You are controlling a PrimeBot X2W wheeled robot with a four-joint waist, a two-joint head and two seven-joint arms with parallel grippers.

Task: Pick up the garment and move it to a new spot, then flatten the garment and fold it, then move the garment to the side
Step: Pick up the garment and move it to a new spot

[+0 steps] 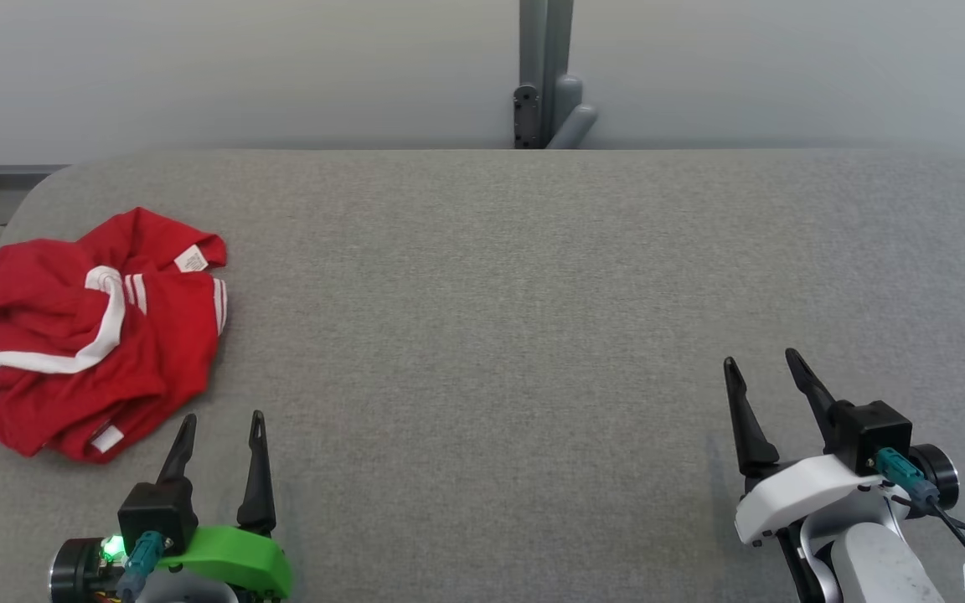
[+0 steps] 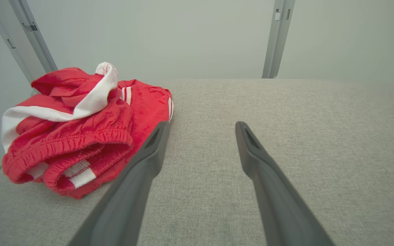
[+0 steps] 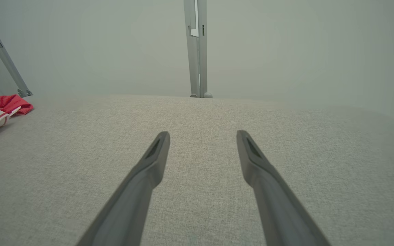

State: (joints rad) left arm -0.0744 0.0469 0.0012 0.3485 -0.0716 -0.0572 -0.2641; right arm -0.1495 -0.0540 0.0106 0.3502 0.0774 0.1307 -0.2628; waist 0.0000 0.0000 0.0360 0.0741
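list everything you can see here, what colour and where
garment: 1, red with white trim, crumpled on the table's left side, near the left edge
table: 1, grey fabric top, spans the head view
post: 1, grey metal, upright behind the middle of the table's far edge
wall: 1, pale grey, behind the table
left gripper: 1, dark fingers on a green mount, lower left, open, just beside the garment's near edge, holding nothing
right gripper: 1, dark fingers on a white mount, lower right, open over bare table, holding nothing
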